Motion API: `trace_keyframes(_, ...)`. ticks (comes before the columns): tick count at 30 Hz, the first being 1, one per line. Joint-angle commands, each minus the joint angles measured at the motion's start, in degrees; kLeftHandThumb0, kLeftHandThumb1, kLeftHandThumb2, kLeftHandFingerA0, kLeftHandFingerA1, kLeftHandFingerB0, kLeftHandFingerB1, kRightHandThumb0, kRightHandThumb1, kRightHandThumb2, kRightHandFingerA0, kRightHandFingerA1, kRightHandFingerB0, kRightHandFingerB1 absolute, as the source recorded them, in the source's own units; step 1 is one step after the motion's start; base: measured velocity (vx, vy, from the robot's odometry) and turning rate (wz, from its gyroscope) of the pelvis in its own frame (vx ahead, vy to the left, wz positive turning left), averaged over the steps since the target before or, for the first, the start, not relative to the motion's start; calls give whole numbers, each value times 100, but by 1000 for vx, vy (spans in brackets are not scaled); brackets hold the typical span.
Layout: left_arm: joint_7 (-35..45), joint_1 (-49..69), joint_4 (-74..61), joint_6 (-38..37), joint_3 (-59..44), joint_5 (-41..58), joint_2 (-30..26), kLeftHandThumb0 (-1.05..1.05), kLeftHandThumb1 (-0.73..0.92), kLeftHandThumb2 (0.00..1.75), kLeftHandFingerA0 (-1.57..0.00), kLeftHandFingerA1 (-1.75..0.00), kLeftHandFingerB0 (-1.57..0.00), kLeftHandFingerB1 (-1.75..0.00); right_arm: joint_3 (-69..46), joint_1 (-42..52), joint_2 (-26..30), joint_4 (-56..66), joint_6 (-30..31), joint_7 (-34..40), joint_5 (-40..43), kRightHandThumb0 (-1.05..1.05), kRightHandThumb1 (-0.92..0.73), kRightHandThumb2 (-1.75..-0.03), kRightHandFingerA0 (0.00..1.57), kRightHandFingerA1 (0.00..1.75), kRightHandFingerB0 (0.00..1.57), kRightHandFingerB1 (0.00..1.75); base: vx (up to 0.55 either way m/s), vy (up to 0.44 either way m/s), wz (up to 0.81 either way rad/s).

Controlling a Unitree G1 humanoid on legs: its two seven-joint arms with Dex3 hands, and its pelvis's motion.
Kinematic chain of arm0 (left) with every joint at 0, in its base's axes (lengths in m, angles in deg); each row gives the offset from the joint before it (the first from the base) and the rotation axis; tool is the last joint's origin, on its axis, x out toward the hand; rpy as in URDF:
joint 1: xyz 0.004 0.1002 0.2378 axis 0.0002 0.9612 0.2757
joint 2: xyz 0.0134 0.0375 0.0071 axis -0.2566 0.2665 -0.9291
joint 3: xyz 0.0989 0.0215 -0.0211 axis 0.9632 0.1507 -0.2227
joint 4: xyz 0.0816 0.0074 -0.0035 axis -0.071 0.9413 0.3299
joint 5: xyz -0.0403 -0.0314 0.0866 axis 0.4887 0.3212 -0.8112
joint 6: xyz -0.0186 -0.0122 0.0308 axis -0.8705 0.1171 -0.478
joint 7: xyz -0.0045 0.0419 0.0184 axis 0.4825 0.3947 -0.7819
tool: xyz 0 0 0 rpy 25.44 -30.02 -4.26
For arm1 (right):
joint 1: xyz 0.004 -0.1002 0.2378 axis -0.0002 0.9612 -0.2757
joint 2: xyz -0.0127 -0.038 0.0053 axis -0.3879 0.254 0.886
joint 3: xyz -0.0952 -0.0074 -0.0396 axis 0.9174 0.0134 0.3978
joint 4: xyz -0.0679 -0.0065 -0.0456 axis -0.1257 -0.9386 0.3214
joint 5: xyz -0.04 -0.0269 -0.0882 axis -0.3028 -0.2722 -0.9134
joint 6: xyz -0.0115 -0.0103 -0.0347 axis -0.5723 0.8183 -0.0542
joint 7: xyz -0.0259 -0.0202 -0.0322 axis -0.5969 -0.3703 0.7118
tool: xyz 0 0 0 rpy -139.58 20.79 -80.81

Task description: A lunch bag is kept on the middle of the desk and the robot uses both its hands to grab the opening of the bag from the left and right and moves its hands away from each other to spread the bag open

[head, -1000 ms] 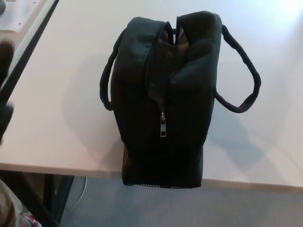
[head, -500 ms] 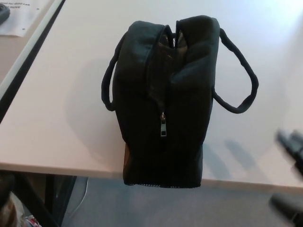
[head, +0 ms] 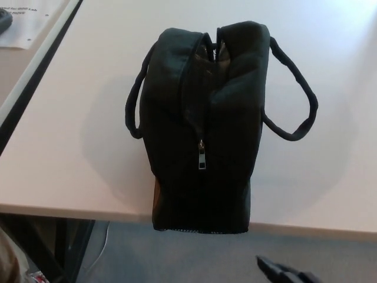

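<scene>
One black lunch bag (head: 203, 127) stands upright on the pale desk (head: 70, 135), its near end reaching the desk's front edge and hanging a little past it. The zipper runs along the top toward me, and the pull (head: 202, 157) hangs about halfway down the near face. Behind the pull the two sides have parted into a narrow gap, widest around the middle, where a bit of the inside shows. The gap is only a slit; the bag's sides lean close together.

A handle loop (head: 294, 94) arcs out on the right side and lies on the desk, right beside the wall I would have to reach there. The other handle loop (head: 134, 103) sits tight against the left side.

Of my own hands, only the right hand (head: 285, 272) shows, a dark, blurred shape at the bottom edge of the view, below the desk's front edge and well apart from the bag. Two finger tips seem to stick out toward the left, but I cannot tell whether my fingers are spread or closed. My left hand is out of the picture.

At the far left, a sheet of paper (head: 29, 23) with punched holes lies on a neighbouring surface, with a dark object on its corner that I cannot make out. Grey floor (head: 177, 259) shows beneath the desk.
</scene>
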Motion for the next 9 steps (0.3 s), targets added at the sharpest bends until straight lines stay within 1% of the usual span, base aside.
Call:
trace_keyframes(1,1890,-194,381,-299,299,1874,-521,-58,92,72,-23,-33,-18,-30,414,-82,236,-70,1277,-2173,883,-71,-92,-74,25,41,0,20,0,0,0)
trace_keyframes(4,2030,-249,491,-245,238,2006,-523,-60,92,72,-23,-33,-17,-29,448,-100,272,-22,1314,-2251,916,-69,-92,-73,24,42,0,18,0,0,0)
trace_keyframes(5,2058,-272,508,-230,227,2021,-518,-61,92,72,-24,-33,-17,-29,445,-91,273,0,1336,-2286,963,-65,-92,-75,24,42,2,15,0,0,0)
trace_keyframes(7,2134,-296,545,-214,196,2052,-506,-61,92,72,-24,-33,-17,-29,445,-70,285,101,1460,-2388,1010,-67,-92,-74,23,41,0,18,0,0,0)
trace_keyframes(8,2171,-307,556,-201,183,2070,-499,-61,92,72,-24,-33,-17,-29,447,-67,291,126,1488,-2393,995,-68,-91,-75,20,41,1,12,0,0,0)
trace_keyframes(9,2171,-307,556,-201,183,2070,-499,-61,92,72,-24,-33,-17,-29,447,-67,291,126,1488,-2393,995,-68,-91,-75,20,41,1,12,0,0,0)
